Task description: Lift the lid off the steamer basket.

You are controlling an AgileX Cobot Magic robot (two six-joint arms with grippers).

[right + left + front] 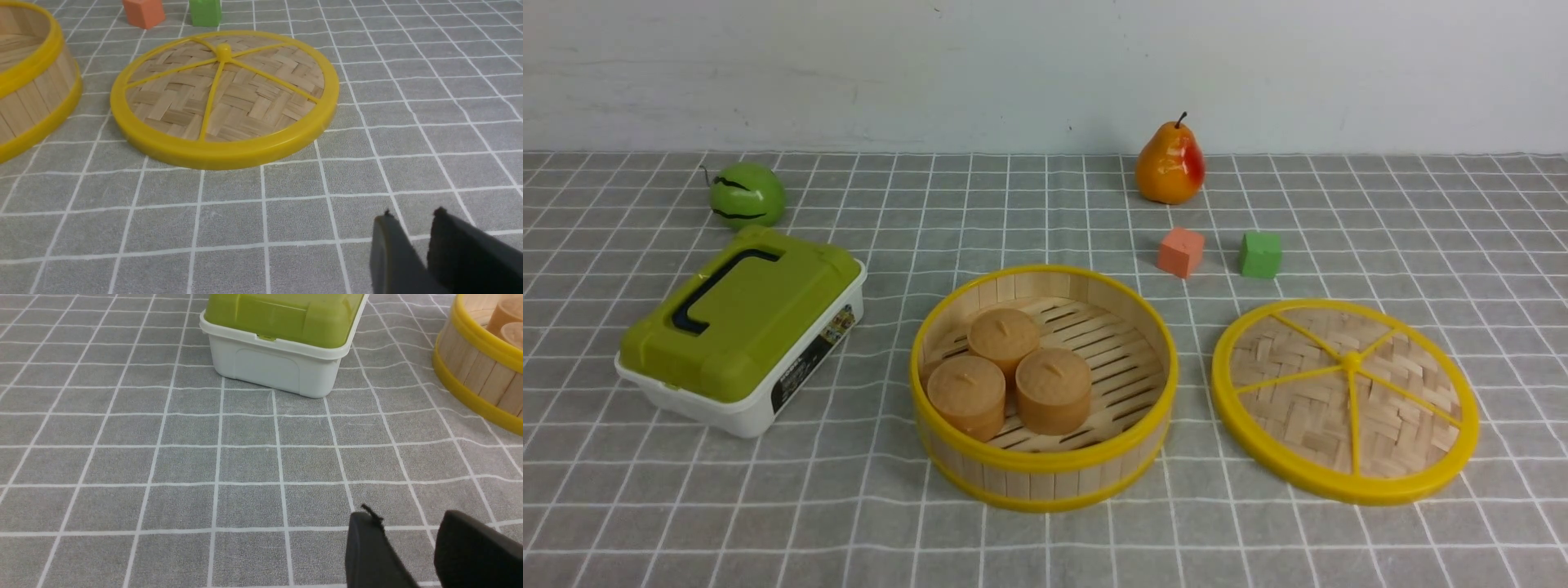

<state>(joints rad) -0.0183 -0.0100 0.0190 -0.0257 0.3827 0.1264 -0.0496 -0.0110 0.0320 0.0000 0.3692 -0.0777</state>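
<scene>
The steamer basket (1045, 482) stands uncovered at the table's middle, with three brown cylinders (1017, 376) on its slatted floor. The lid (1307, 408) lies flat on the cloth to the basket's right, apart from it, spokes and knob facing up. In the right wrist view the lid (245, 102) lies beyond my right gripper (412, 214), which hangs over bare cloth with a narrow gap between its fingers and nothing in it. My left gripper (406, 516) is open over bare cloth, away from the basket (474, 375). Neither arm shows in the front view.
A white box with a green lid (739, 327) sits left of the basket, with a green round fruit (747, 194) behind it. A pear (1170, 163), an orange cube (1180, 251) and a green cube (1260, 255) stand behind the lid.
</scene>
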